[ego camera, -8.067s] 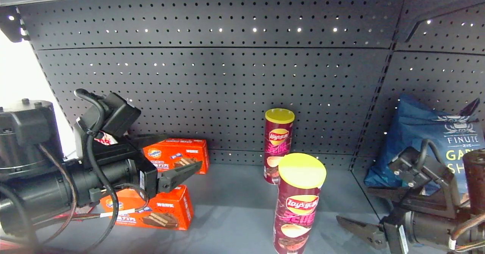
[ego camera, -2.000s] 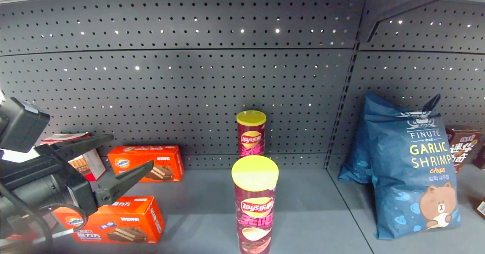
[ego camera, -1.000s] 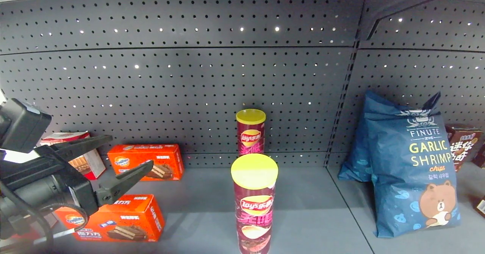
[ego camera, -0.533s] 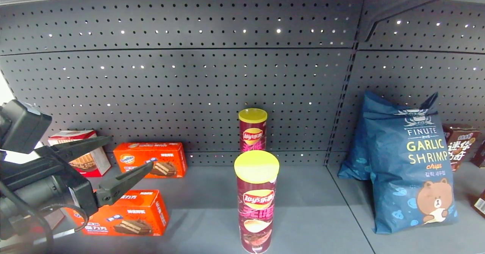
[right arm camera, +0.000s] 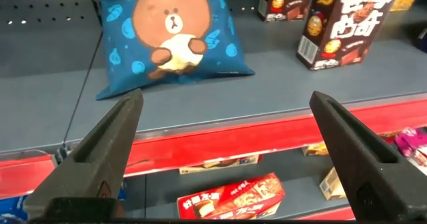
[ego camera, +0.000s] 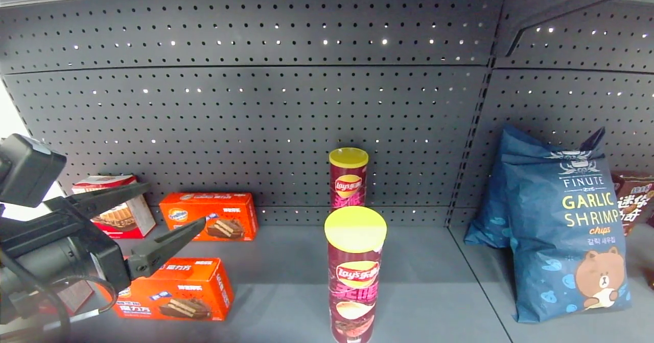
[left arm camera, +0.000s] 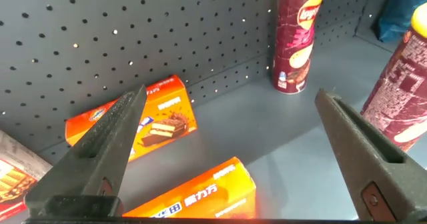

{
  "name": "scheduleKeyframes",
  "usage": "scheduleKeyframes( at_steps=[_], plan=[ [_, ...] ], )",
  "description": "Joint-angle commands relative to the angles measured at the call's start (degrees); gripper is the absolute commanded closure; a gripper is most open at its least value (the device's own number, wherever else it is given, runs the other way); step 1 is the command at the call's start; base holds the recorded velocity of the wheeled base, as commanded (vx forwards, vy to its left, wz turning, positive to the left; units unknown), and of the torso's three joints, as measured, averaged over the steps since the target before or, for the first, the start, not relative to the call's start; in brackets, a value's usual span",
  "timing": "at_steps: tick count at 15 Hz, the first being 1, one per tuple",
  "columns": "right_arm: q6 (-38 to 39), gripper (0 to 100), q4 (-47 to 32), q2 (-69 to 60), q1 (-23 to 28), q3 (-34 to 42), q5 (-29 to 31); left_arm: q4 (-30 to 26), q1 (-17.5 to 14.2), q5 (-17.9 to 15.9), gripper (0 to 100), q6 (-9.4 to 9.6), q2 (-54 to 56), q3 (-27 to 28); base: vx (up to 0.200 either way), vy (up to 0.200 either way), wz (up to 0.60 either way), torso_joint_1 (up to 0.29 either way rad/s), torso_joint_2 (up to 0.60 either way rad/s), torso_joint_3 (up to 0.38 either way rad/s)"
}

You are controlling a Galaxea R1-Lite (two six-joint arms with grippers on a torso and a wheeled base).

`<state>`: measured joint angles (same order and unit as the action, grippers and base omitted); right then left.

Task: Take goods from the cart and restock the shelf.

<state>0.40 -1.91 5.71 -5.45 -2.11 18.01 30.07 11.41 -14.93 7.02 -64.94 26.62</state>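
Head view: left gripper (ego camera: 177,203) spread, empty; right gripper (right arm camera: 225,96) out of view. Front chip can (ego camera: 354,276) judged light, stiff, slick; grasp mid-body.

Left claw (ego camera: 176,203) – right claw (right arm camera: 227,96) – both agape

Matte black left arm (ego camera: 51,261); looped black cables (ego camera: 65,316); long tapered fingers (ego camera: 163,241)
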Motion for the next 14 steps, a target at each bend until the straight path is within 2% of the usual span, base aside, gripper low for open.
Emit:
scheduleKeyframes(
  at_steps=[1, 14],
  plan=[
    [0.04, 0, -0.02, 0.18, 0.0, 0.0, 0.01, 0.07, -0.07, -0.01, 0, 0.01, -0.1, 0.01, 0.0, 0.0, 0.0, 0.0, 0.0, 0.0],
    [-0.05, 0, 0.07, 0.18, 0.0, 0.0, -0.16, 0.07, -0.07, -0.01, 0, 0.01, -0.1, -0.08, 0.0, 0.0, 0.0, 0.0, 0.0, 0.0]
  ],
)
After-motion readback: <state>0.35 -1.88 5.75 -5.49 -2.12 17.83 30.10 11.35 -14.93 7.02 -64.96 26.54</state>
